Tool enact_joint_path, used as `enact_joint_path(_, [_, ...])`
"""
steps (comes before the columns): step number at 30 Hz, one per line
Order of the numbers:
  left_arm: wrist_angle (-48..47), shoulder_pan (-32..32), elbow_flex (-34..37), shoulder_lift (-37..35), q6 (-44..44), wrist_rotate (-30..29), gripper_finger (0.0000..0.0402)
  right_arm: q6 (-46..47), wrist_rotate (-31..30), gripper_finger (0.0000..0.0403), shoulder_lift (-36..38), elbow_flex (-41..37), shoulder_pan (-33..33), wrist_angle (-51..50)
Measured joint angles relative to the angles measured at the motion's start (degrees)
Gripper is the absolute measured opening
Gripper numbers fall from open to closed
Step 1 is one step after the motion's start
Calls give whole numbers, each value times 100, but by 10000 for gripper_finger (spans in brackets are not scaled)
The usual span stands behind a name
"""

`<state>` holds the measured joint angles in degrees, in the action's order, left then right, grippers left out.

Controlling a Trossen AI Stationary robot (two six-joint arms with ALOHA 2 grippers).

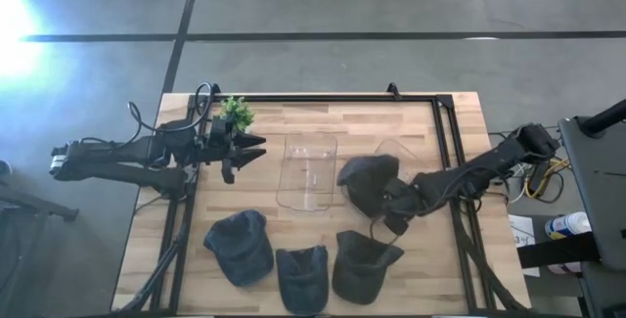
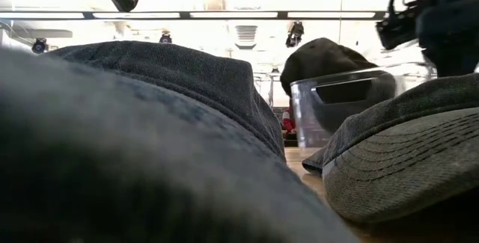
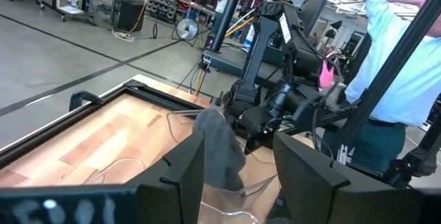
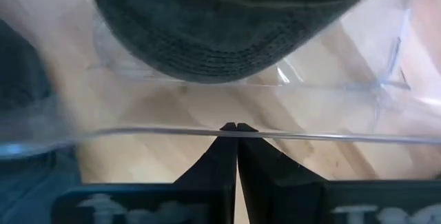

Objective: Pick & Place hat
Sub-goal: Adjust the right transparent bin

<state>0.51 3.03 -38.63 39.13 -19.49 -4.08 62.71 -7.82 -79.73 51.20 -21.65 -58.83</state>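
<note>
From above, the wooden table (image 1: pixel 323 122) carries a clear plastic bin (image 1: pixel 308 171) near its centre. The right gripper (image 1: pixel 391 204) sits at the bin's four o'clock side, and a dark hat (image 1: pixel 368 183) sits beside it in a second clear bin, at the first bin's three o'clock side. Three more dark hats lie in a row toward six o'clock: one (image 1: pixel 240 247) at seven o'clock, one (image 1: pixel 302 277) at six, one (image 1: pixel 362 264) at five. The left gripper (image 1: pixel 249 149) hovers at the bin's nine o'clock side, fingers spread apart and holding nothing, just beside a small green plant (image 1: pixel 235 113).

At table height, a hat crown (image 2: pixel 150 108) fills the foreground toward nine o'clock, a hat brim (image 2: pixel 404 161) lies toward four o'clock, and another hat (image 2: pixel 325 57) sits inside the second clear bin (image 2: pixel 337 112), its crown above the rim.

The left wrist view shows the open fingers (image 3: pixel 303 176) and, beyond them, the hat (image 3: pixel 219 148) sitting in the second bin beneath the right arm (image 3: pixel 275 107); a person in a light shirt (image 3: pixel 393 52) stands behind the table.

The right wrist view shows its fingertips (image 4: pixel 227 148) pressed fully together, at the second bin's clear rim, with the hat's stitched brim (image 4: pixel 227 31) inside the bin beyond it (image 4: pixel 275 136); whether they pinch the rim cannot be told.
</note>
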Motion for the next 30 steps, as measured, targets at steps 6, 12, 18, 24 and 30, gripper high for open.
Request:
enact_joint_path(6, [-2, 0, 0, 0, 0, 0, 165, -743, -36, 8, -111, -1, 548, 286])
enact_joint_path(12, [-7, 0, 2, 0, -9, 0, 165, -851, -33, 8, -139, 0, 788, 248])
enact_joint_path(18, [-10, 0, 4, 0, 12, 0, 165, -88, -30, 8, -103, -23, 785, -903])
enact_joint_path(24, [-13, 0, 4, 0, 101, -2, 165, 216, -428, 8, 5, -75, 843, -1336])
enact_joint_path(30, [-13, 0, 7, 0, 103, -2, 165, 145, -954, 8, 35, -79, 1159, -1579])
